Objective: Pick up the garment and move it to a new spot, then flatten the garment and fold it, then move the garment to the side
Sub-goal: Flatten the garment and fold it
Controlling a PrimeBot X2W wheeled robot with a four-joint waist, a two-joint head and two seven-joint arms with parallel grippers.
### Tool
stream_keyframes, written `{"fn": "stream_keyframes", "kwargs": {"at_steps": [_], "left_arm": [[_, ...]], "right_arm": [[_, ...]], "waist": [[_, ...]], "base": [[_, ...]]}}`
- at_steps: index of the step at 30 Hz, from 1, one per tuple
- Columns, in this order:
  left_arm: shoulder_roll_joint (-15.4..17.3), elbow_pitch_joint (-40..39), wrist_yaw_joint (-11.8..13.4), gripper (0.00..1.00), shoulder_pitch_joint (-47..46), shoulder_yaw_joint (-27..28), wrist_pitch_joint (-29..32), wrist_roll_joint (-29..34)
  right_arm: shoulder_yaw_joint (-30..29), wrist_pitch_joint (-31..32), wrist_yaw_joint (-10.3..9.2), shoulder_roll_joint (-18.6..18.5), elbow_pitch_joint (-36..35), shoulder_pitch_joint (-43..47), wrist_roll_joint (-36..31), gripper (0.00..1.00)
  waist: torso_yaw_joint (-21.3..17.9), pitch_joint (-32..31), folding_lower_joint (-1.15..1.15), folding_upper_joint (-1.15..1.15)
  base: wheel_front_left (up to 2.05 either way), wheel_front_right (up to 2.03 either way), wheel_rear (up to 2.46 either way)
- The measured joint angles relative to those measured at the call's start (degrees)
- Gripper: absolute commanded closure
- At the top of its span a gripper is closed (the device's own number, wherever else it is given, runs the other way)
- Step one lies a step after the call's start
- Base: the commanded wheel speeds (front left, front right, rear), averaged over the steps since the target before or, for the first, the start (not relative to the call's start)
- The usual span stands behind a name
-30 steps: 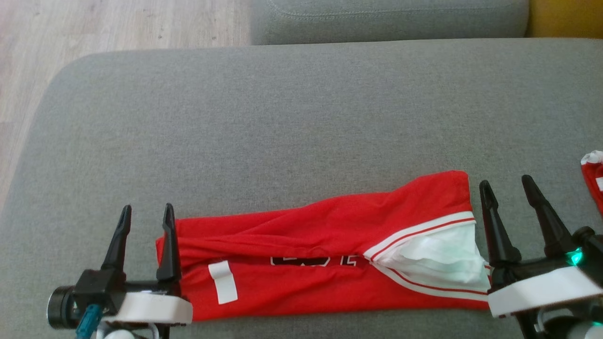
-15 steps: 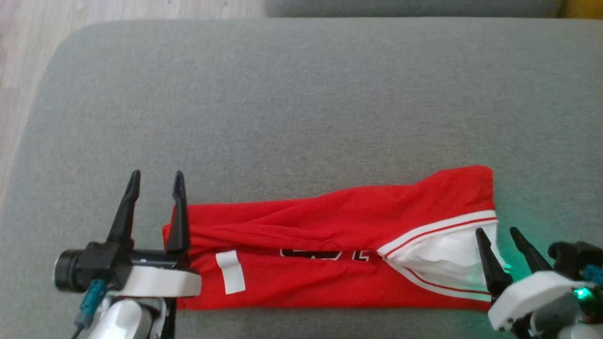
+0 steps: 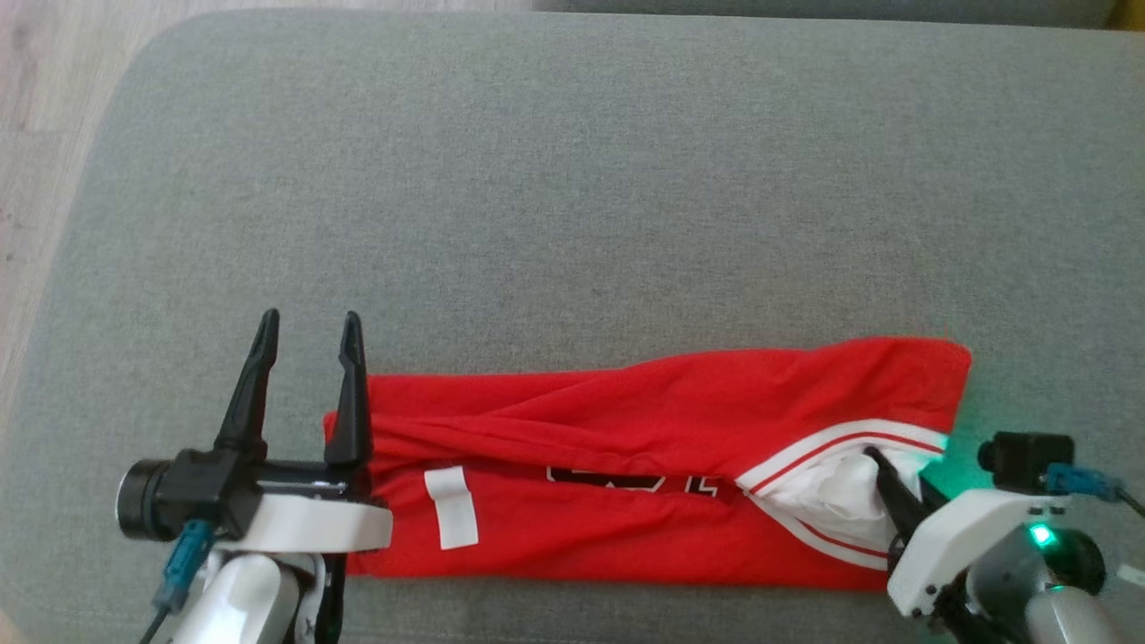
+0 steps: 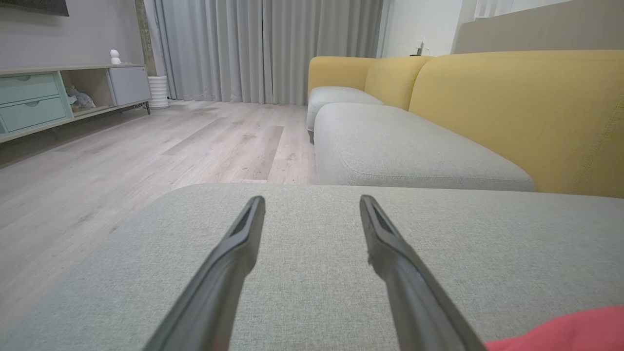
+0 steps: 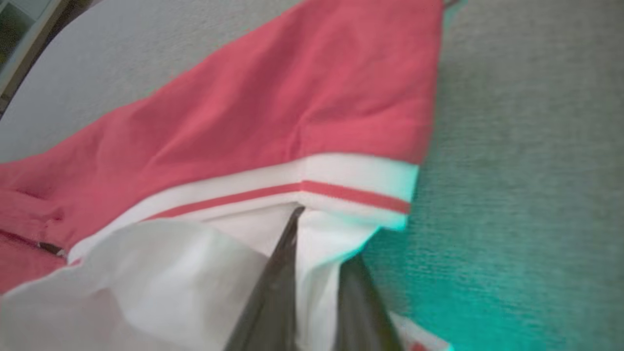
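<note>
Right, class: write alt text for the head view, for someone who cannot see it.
A long red garment with white trim lies on a grey cushion. The right gripper is shut on its white end; the left gripper stands open at the other.

Lettering [image 3: 617, 480] half inside garment [image 3: 662, 411] fold

The left gripper [image 3: 309, 317] sits low at the lower left, level, its two dark fingers [image 3: 250, 394] spread wide and pointing up the head view, with the pale forearm [image 3: 237, 599] below it. The right gripper [image 3: 886, 470] angles in from the lower right (a green light [image 3: 1039, 535] glows on its wrist), its fingers pinched nearly together on the garment [image 3: 626, 411].
</note>
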Motion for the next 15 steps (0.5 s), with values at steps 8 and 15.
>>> {"fn": "stream_keyframes", "kwargs": {"at_steps": [8,15], "left_arm": [[0.0,0.0,0.3,0.0,0.4,1.0,-0.3,0.0],[0.3,-0.9,0.8,0.0,0.8,1.4,-0.3,0.0]], "right_arm": [[-5.0,-0.2,0.0,1.1,-5.5,2.3,-1.6,1.0],[-15.6,1.1,0.0,0.9,-10.2,6.2,-3.7,1.0]], "waist": [[-1.9,-1.2,0.0,0.0],[-4.1,-1.8,0.0,0.0]], "base": [[0.0,0.0,0.0],[0.0,0.0,0.0]]}}
